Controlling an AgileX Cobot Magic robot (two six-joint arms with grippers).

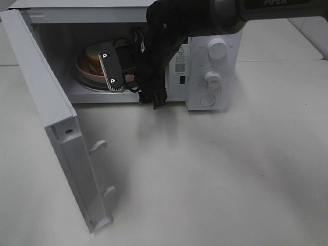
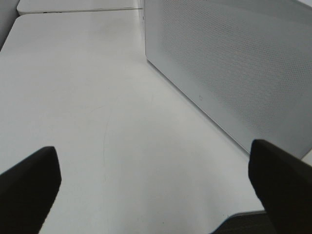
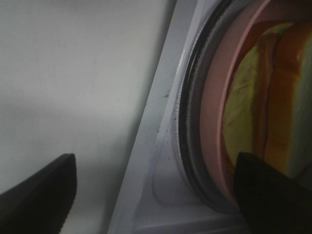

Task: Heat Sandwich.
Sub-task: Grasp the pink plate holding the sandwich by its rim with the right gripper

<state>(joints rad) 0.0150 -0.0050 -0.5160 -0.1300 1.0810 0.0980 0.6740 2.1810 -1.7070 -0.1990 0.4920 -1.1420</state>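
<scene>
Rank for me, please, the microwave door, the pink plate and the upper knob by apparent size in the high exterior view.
1. microwave door: largest, though also nearest the camera.
2. pink plate: partly hidden.
3. upper knob: clearly smallest.

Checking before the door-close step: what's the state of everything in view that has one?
microwave door: swung wide open.
sandwich: on the pink plate, inside the microwave.
right gripper: open, at the plate's rim inside the cavity.
left gripper: open, empty, over the table beside the microwave.
</scene>
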